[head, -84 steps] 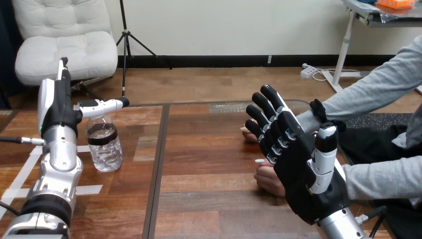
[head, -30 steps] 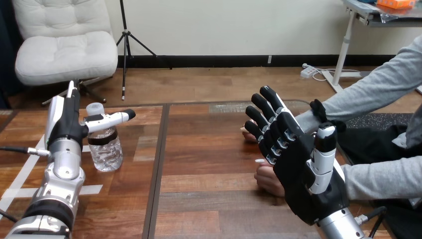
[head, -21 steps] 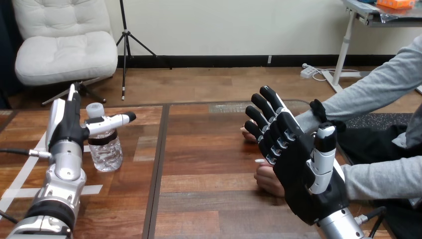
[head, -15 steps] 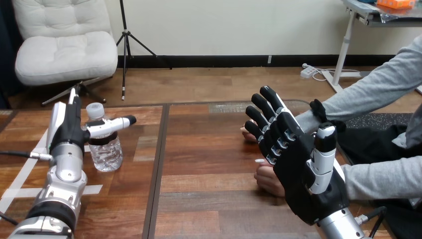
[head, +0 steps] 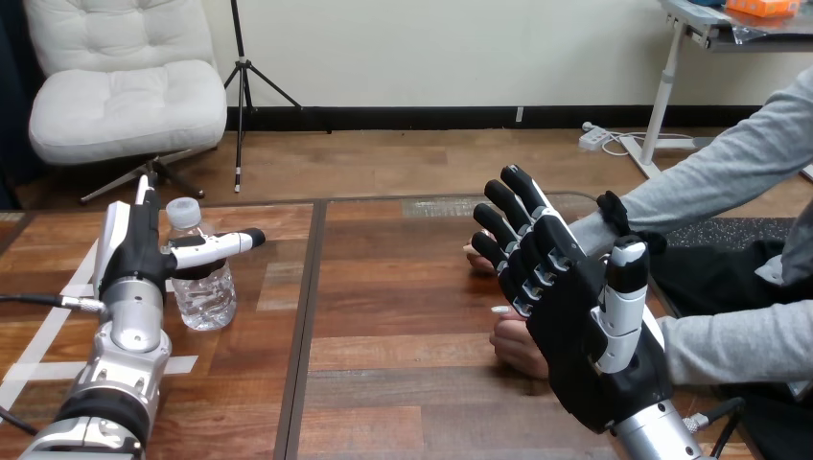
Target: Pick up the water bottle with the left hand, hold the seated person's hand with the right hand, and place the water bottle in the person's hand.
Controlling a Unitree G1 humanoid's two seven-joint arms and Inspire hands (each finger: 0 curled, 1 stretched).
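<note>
Standing upright on the table [head: 403,287] at left, the water bottle [head: 203,292] held clear water. The left hand [head: 134,254] flanked it, fingers straight, thumb across its neck. The right hand [head: 575,326] was spread open before the person's hands [head: 518,345].

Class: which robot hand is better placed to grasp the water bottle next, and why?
Left. The left hand stands beside the water bottle, its thumb across the bottle's front. The right hand is open across the table, by the person's hands.
</note>
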